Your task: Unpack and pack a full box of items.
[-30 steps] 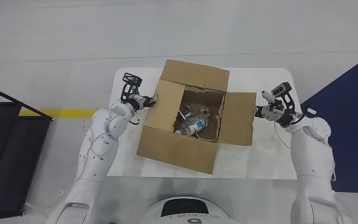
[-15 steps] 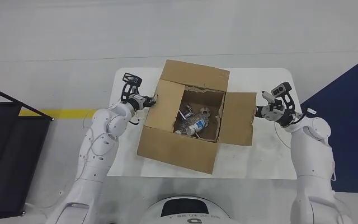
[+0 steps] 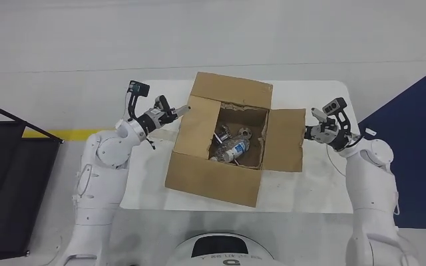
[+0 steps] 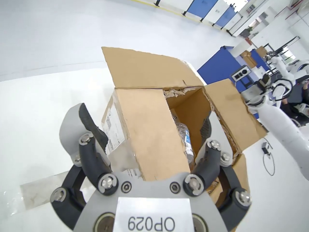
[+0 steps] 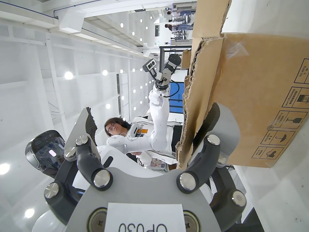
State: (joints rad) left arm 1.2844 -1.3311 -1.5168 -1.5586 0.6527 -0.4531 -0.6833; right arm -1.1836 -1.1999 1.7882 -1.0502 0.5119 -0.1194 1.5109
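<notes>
An open cardboard box [image 3: 208, 174] stands mid-table with its left flap folded in and the other flaps spread. Inside lie a clear water bottle [image 3: 231, 150] and several small dark items. My left gripper [image 3: 181, 110] is open at the left flap [image 3: 197, 126]. In the left wrist view its fingers [image 4: 83, 121] straddle that flap [image 4: 144, 102], and the bottle [image 4: 184, 136] shows behind it. My right gripper [image 3: 308, 133] is open at the outer edge of the right flap [image 3: 283, 139]. In the right wrist view one finger [image 5: 213, 119] sits beside the flap's torn edge [image 5: 196, 85].
The white table [image 3: 313, 193] has bare room in front of the box and to both sides. A dark rack [image 3: 16, 179] stands on the floor left of the table. The box's printed side wall [image 5: 263, 85] rises close to my right gripper.
My left arm has swung outward and its wrist has risen; its gripper now sits slightly farther back along the left flap. The right arm and the box have not moved.
</notes>
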